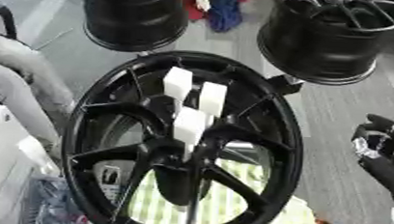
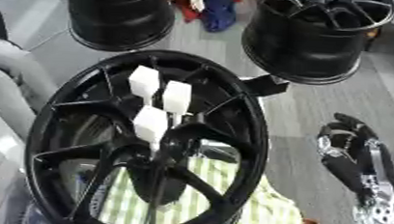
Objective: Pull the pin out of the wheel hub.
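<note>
A black spoked wheel hub (image 1: 276, 123) stands tilted in the middle of both views. Three pins with white block-shaped heads rise from its centre: one at the upper left (image 1: 177, 83), one to its right (image 1: 212, 98) and one lower (image 1: 189, 125). Their thin shafts run down toward the hub's middle, where the spokes partly hide them. My right hand (image 2: 344, 149), black with silver parts, hangs to the right of the wheel, apart from it, fingers relaxed and holding nothing. My left hand shows in neither view.
Two more black rims stand behind, one at the upper left (image 1: 133, 19) and one at the upper right (image 1: 339, 44). Red and blue cloth (image 1: 221, 9) lies between them. A green-and-white checked cloth (image 1: 229, 202) shows through the spokes. Grey fabric (image 1: 20, 80) fills the left edge.
</note>
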Controlling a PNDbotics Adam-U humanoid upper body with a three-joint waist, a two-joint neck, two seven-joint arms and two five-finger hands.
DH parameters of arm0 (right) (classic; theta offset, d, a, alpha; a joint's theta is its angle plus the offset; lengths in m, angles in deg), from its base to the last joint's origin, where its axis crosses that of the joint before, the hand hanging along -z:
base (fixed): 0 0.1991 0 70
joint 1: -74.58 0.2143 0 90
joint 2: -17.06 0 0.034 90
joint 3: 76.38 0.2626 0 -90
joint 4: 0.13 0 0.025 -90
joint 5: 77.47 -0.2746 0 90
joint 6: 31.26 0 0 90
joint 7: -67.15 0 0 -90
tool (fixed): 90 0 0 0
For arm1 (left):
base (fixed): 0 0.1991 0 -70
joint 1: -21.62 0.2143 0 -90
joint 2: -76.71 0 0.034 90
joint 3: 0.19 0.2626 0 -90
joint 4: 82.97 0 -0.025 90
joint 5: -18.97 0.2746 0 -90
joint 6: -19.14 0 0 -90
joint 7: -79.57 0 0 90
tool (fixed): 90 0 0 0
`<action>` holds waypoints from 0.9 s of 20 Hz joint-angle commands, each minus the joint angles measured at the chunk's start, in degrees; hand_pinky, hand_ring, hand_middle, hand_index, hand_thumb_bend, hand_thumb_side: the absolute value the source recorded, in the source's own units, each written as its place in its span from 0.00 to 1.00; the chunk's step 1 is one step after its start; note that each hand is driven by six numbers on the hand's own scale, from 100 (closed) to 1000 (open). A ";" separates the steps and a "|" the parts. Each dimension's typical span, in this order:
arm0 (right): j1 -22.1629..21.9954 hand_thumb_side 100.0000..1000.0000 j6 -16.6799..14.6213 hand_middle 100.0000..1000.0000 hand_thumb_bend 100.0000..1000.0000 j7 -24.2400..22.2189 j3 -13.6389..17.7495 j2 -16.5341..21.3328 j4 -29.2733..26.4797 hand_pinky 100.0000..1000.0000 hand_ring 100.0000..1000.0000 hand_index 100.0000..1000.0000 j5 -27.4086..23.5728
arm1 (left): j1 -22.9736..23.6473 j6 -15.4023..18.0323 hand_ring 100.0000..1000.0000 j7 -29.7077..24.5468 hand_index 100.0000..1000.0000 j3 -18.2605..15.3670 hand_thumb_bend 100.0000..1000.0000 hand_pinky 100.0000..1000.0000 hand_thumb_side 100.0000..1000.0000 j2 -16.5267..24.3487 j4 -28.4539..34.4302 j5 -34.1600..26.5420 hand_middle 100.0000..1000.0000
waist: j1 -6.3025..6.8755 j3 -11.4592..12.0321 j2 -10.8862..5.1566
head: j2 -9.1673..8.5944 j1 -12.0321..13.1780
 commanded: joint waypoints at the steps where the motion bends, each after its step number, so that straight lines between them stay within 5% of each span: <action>1: 0.26 0.12 0.00 0.61 0.05 0.25 0.46 0.94 -1.08 0.64 0.55 0.77 0.16 | -0.12 0.10 0.69 2.01 0.89 -1.89 0.58 0.68 0.38 0.60 -0.69 0.23 0.79 | 0.13 0.07 -0.50 | -0.14 -0.18; 8: 0.29 0.12 0.03 0.61 0.05 0.36 0.66 1.12 -1.26 0.64 0.55 0.77 0.19 | 0.87 0.45 0.62 7.80 0.83 -3.72 0.40 0.63 0.28 -2.74 3.66 -4.02 0.70 | -0.05 0.40 -0.59 | -0.14 -0.38; 18: 0.75 0.12 0.33 0.61 0.06 0.67 0.99 1.73 -2.07 0.64 0.55 0.77 0.07 | 0.90 2.99 0.55 13.43 0.78 -6.38 0.31 0.59 0.23 -8.88 13.99 -10.99 0.62 | -0.62 0.72 -0.59 | -0.14 -0.73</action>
